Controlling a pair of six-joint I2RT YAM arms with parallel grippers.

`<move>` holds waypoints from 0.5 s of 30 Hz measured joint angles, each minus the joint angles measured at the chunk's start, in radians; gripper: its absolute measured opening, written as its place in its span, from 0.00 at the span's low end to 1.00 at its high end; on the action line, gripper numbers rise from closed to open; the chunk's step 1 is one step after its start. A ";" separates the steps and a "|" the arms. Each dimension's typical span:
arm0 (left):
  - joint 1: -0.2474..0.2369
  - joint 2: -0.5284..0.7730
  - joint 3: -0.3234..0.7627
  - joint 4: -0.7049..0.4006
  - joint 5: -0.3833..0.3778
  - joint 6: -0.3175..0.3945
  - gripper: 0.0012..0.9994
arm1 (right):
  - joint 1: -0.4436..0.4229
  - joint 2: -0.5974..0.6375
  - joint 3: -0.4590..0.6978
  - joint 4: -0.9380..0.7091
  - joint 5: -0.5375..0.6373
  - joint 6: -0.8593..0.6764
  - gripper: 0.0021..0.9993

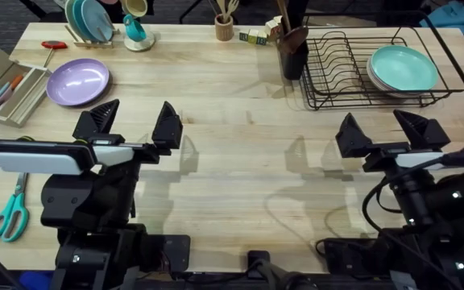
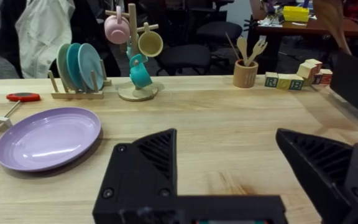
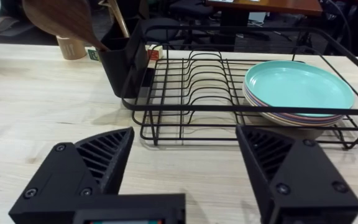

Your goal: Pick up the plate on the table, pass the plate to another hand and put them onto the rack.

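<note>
Two arms sit at the near edge of the table [image 1: 240,153], a wide light wood top with plank seams. At its far right stands the rack [image 1: 337,76], black wire, with a stack of plates [image 1: 403,71] lying flat in its right half, a teal one on top; a black utensil holder [image 1: 293,55] hangs on the rack's left end.

The left gripper [image 1: 131,125] hovers over the left half of the table, its black fingers spread wide apart with nothing between them. The right gripper [image 1: 387,133] hovers just in front of the rack, its fingers likewise spread apart and empty.

The plate [image 1: 78,82], round and glossy lavender, lies flat on the table at the far left, just beyond the left gripper and apart from it. In the left wrist view the plate [image 2: 47,137] sits ahead of the fingers, untouched.

Beside the plate is a shallow grey tray [image 1: 6,87]. Behind it, a small wooden holder [image 1: 89,24] keeps teal plates upright, next to a mug tree [image 1: 138,31]. A wooden cup [image 1: 225,28] of utensils and some letter blocks [image 1: 254,37] line the far edge. Teal-handled scissors [image 1: 8,213] lie near the left arm's base, and a red-handled tool [image 1: 52,46] lies beyond the plate.
</note>
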 joint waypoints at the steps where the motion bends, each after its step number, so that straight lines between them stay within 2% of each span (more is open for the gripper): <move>1: 0.000 0.000 0.000 0.000 0.000 0.000 0.99 | 0.000 0.000 0.000 0.000 0.000 0.000 1.00; 15: 0.000 0.000 0.000 -0.001 -0.005 0.000 0.99 | -0.002 0.000 0.000 -0.002 -0.001 -0.001 1.00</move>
